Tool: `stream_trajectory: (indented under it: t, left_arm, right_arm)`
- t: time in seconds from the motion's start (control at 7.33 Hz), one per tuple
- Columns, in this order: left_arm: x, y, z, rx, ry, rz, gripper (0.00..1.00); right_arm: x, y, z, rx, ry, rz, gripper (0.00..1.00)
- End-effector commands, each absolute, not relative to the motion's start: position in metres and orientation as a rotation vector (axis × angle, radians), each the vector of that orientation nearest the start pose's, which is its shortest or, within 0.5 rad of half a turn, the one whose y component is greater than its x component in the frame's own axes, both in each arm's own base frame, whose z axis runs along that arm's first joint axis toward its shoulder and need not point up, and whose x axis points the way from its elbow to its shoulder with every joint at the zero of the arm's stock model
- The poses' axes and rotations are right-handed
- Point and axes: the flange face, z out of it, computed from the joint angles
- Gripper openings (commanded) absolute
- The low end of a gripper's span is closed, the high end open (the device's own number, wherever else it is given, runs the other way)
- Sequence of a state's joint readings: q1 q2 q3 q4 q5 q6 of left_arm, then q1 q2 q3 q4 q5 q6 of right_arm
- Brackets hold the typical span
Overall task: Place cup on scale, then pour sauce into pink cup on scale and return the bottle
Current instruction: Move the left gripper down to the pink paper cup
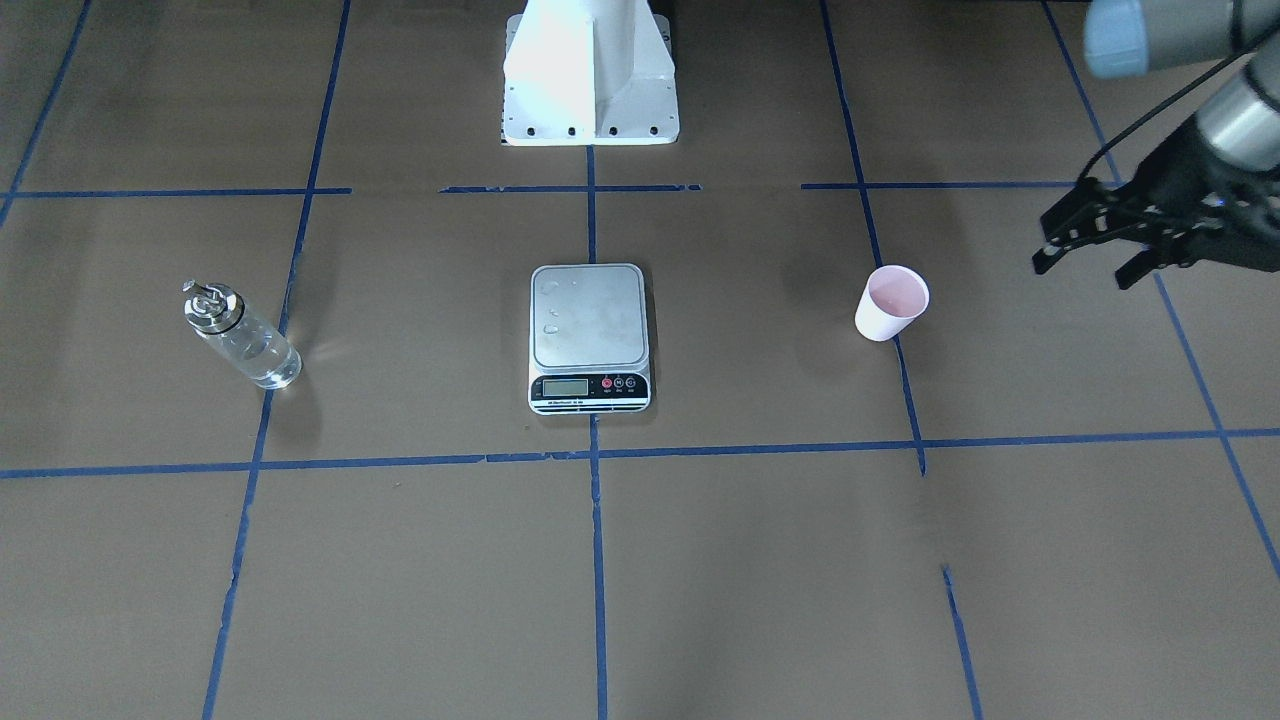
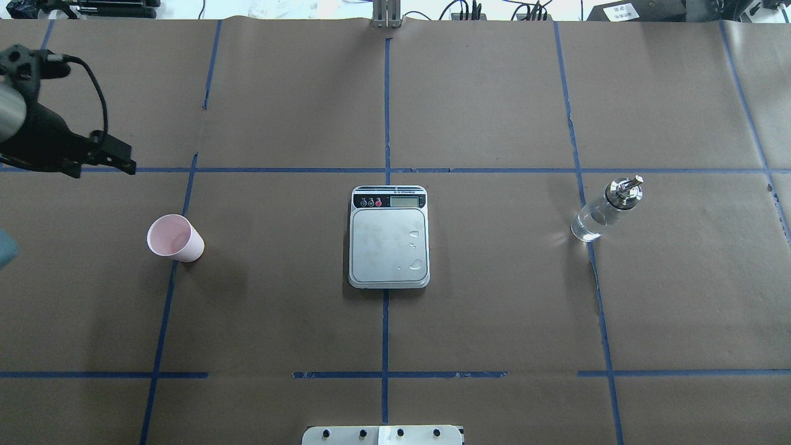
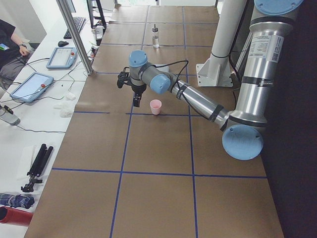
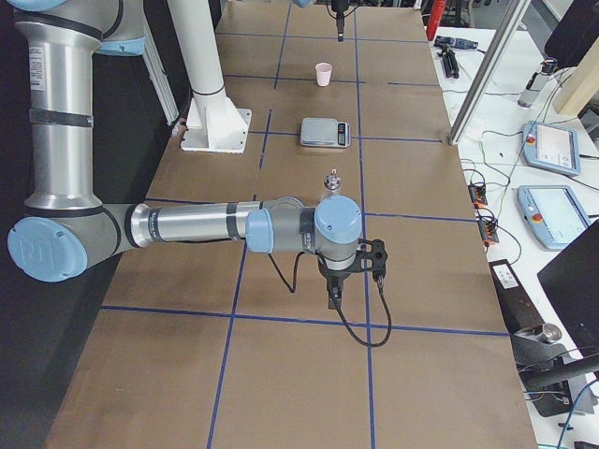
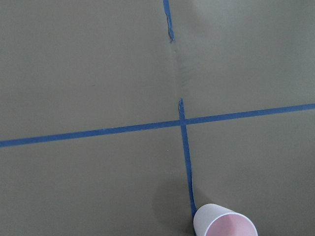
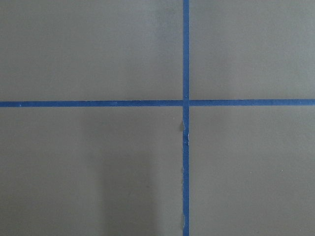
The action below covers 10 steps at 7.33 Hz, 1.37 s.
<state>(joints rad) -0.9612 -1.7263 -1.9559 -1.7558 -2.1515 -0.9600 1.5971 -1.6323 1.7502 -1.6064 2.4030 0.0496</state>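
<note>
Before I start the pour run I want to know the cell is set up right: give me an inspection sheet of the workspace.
Surface: table covered in brown paper with a blue tape grid.
Job's things: cup upright on the paper, apart from the scale; bottle upright on the right arm's side, clear liquid inside.
Clutter: droplets on the scale's platform.
Grippers: left gripper open, above the table near the cup, not touching it; right gripper open, above the table.
Cables: black cable loops at the left wrist.
Surroundings: tablets on the side bench; a person sits there.
</note>
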Motion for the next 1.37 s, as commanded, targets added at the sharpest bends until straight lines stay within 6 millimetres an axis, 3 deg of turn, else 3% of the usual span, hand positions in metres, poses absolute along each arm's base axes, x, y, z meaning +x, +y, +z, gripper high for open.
stream_trajectory:
  t: [0.0, 0.14, 0.55, 0.82, 1.23]
  left_arm:
    - [0.298, -0.454, 0.378, 0.068, 0.868, -0.241, 1.0]
    - [0.309, -0.446, 0.393, 0.053, 0.838, -0.238, 1.0]
    - [0.298, -0.429, 0.439, 0.066, 0.854, -0.225, 1.0]
    - [0.314, -0.422, 0.449, 0.043, 0.84, -0.201, 1.0]
    - [0.326, -0.417, 0.45, 0.033, 0.845, -0.18, 1.0]
  right_arm:
    - [0.072, -0.469, 0.586, 0.091, -0.83, 0.026, 1.0]
    - [0.072, -0.468, 0.59, 0.084, -0.835, 0.031, 1.0]
    - [0.071, -0.467, 0.587, 0.09, -0.835, 0.026, 1.0]
    - [0.071, -0.469, 0.581, 0.104, -0.835, 0.019, 1.0]
    - [0.072, -0.469, 0.58, 0.104, -0.835, 0.022, 1.0]
